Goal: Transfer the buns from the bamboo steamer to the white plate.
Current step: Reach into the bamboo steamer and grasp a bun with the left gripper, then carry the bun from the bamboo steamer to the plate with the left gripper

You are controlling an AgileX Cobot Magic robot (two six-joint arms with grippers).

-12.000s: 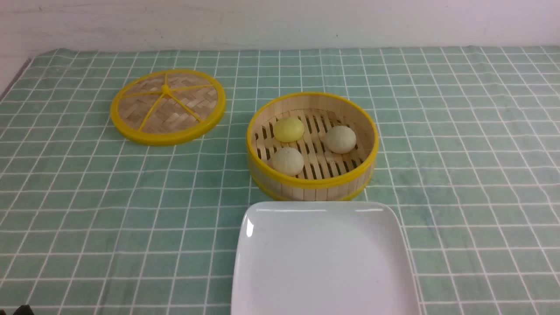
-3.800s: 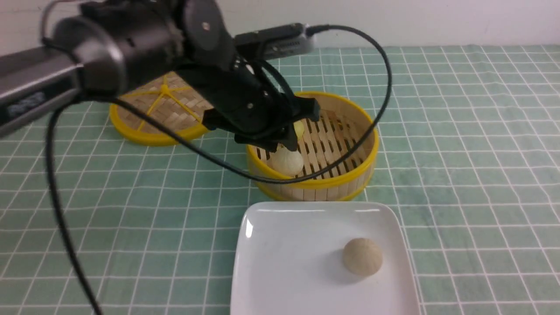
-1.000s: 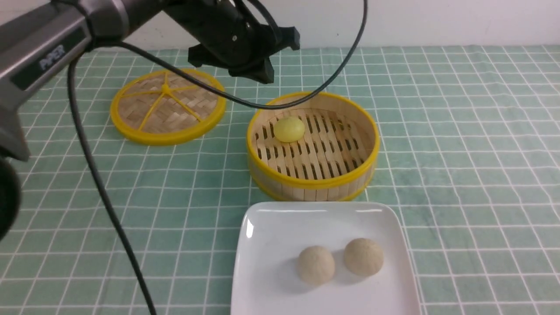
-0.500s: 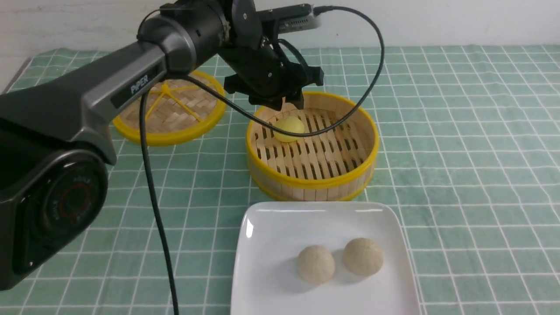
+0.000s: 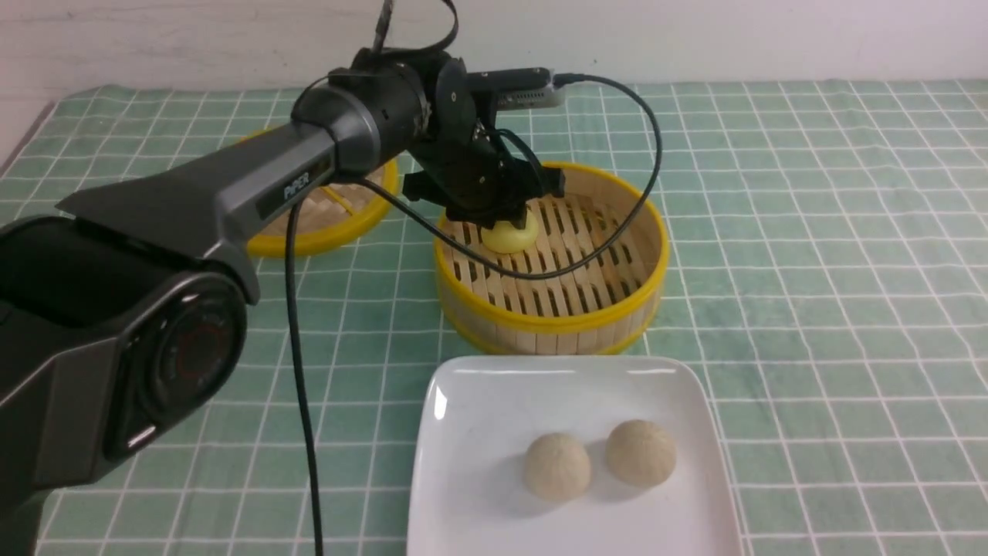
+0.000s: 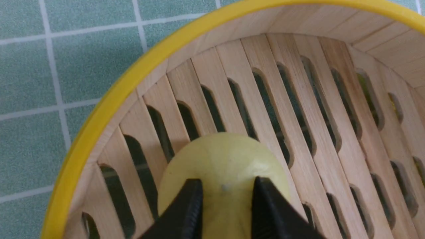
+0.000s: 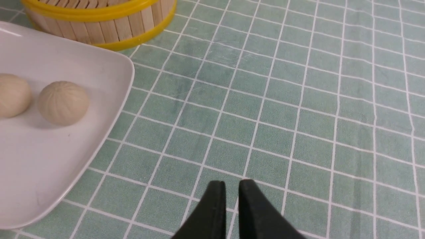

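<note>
**Front view: last bun, pick under way**

Left arm [image 5: 231,185] reaches into the steamer [image 5: 556,324]. White plate [image 5: 478,401], nearest the robot, carries two beige buns [image 5: 557,466] side by side. Yellow bun [image 5: 513,238] sits alone at the steamer's far-left side. Left gripper [image 6: 227,186] straddles its top at a narrow gap; whether the fingers bite yet, I cannot tell. Right gripper [image 7: 231,186] hangs over the cloth [image 7: 298,116] beside the plate, nearly closed, empty. Next, I judge: firm squeeze, lift clear of the wall, carry to the plate's bare left part.
</note>
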